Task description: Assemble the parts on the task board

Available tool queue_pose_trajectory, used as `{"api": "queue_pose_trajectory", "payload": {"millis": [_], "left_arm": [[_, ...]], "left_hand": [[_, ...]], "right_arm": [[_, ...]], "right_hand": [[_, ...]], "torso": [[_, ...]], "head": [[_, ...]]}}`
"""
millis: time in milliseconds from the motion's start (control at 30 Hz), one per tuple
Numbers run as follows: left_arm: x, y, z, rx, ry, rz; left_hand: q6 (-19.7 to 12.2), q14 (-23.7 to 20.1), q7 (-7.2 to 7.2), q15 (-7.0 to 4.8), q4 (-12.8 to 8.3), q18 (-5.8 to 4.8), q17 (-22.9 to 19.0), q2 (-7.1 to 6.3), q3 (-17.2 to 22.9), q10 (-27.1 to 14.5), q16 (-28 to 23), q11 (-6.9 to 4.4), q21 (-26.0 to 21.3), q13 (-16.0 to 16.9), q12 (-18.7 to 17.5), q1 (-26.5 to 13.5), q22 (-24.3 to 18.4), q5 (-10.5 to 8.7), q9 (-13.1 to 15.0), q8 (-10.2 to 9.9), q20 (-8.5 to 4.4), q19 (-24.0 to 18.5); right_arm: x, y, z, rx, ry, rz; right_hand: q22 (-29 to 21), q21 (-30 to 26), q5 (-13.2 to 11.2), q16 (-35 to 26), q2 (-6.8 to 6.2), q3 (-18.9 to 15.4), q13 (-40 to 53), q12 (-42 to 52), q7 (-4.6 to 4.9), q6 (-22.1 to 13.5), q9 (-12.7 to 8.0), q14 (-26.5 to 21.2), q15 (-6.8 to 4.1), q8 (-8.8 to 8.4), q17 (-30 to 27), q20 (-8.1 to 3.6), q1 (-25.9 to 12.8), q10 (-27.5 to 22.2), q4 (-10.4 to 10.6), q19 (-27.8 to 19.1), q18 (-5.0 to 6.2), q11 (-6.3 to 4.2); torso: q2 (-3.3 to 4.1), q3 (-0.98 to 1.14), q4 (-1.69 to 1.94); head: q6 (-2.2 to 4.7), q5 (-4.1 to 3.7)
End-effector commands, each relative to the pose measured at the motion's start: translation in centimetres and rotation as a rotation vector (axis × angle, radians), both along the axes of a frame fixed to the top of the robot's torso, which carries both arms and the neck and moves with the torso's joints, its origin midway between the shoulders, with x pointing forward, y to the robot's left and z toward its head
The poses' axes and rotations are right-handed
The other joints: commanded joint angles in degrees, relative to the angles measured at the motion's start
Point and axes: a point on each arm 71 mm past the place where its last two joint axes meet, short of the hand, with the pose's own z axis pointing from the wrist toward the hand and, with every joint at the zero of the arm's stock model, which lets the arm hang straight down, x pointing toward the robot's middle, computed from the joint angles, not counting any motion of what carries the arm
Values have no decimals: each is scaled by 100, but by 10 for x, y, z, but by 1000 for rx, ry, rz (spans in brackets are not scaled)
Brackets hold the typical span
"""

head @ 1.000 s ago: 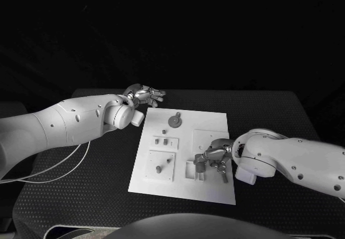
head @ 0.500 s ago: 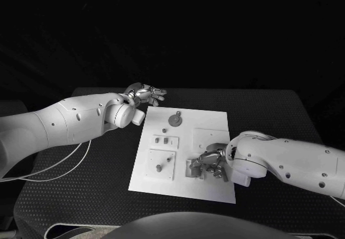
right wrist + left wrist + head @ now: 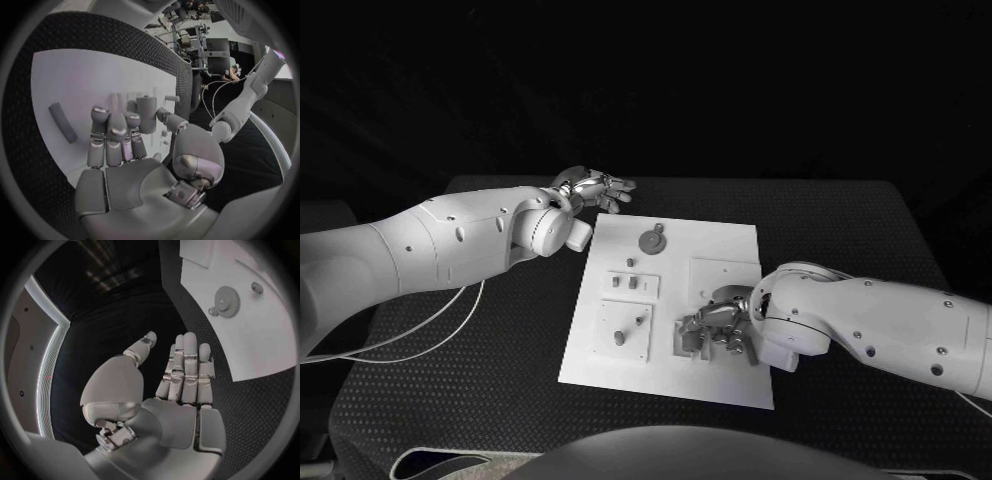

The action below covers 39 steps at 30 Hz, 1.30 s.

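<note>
Peg, a short grey cylinder (image 3: 146, 114), stands upright just past the right hand's fingertips (image 3: 111, 131), with the thumb (image 3: 170, 120) close beside it; whether they actually pinch it or only touch it, I cannot tell. It sits at the near right part of the flat white plastic task board (image 3: 730, 245), where the right hand (image 3: 715, 330) hangs low over a recessed fixture. My reading is that the step in hand is seating or grasping this peg, and the next move calls for a firm pinch and a straight vertical motion. A loose dark grey bar (image 3: 62, 122) lies flat on the board, apart from the fingers. A grey toothed gear (image 3: 226, 294) sits at the board's far end. Beyond that far edge, the left hand (image 3: 593, 188) hovers over the black table (image 3: 488, 340), fingers (image 3: 187, 365) straight and pressed together, holding nothing.
</note>
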Motion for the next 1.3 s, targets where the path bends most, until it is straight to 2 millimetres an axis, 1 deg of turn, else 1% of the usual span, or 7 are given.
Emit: {"api": "queue_pose_trajectory", "payload": {"millis": [33,167,300,633,800,1133,1300], "left_arm": [[0,-3,1,-7,-2,-17],[0,-3,1,-7,-1,-17],[0,-3,1,-7,-2,-16],[0,-3,1,-7,-1,-16],[0,-2,1,-6,-1,-16],[-1,-2,1,-6,-1,-15],[-1,-2,1,-5,-1,-16]], "left_hand": [[-38,-3,-16,16,42,-12,10,11,8,-16,-37,12,-23,9,2,-37,10,2,-8,39,-205,-39],[-38,-3,-16,16,43,-12,11,11,8,-16,-38,12,-23,9,2,-38,12,2,-9,40,-205,-39],[-38,-3,-16,16,43,-12,12,10,9,-16,-38,11,-24,9,2,-37,13,2,-10,41,-205,-39],[-39,-3,-16,16,45,-11,15,9,10,-16,-39,11,-25,10,3,-35,16,2,-11,43,-205,-40],[-39,-3,-16,16,44,-11,15,9,10,-16,-39,11,-25,10,3,-35,16,2,-11,43,-205,-40],[-39,-2,-16,16,46,-11,17,10,11,-16,-40,11,-26,10,3,-34,19,1,-13,45,-205,-40],[-39,-2,-16,16,46,-11,18,10,12,-16,-41,11,-26,10,3,-32,20,2,-13,45,-205,-40]], "right_arm": [[0,1,-2,-5,-3,22],[0,2,-4,-10,5,31],[-1,3,-7,-12,12,33],[-2,2,-11,-18,19,38],[-5,4,-12,-17,30,53],[-6,4,-15,-18,38,57],[-6,4,-15,-20,34,58]], "right_hand": [[77,33,-33,-28,1,4,6,-19,-2,47,-3,4,-39,-25,7,-4,-50,43,37,-13,171,-16],[77,33,-33,-28,1,4,7,-20,-2,46,-3,3,-40,-26,7,-5,-54,44,38,-13,171,-16],[77,34,-33,-29,1,4,8,-21,-2,44,-3,3,-40,-27,7,-5,-57,43,37,-14,171,-16],[76,35,-33,-30,2,4,10,-23,-1,39,-4,2,-41,-30,7,-7,-60,42,32,-15,171,-16],[76,35,-33,-30,-1,2,10,-23,-1,37,-5,2,-41,-31,7,-7,-63,41,31,-16,171,-15],[76,37,-33,-31,-10,-10,14,-28,2,30,-6,0,-40,-34,7,-7,-77,36,22,-20,171,-13],[76,38,-33,-32,-13,-12,16,-29,2,27,-6,0,-40,-36,7,-7,-80,33,18,-22,171,-12]], "torso": [[1,2,2],[0,1,8],[-1,-6,2],[1,-3,-3],[1,-1,0],[3,5,-6],[3,2,-4]], "head": [[-15,19],[-20,21],[-28,34],[-42,54],[-70,61],[-81,79],[-87,79]]}}
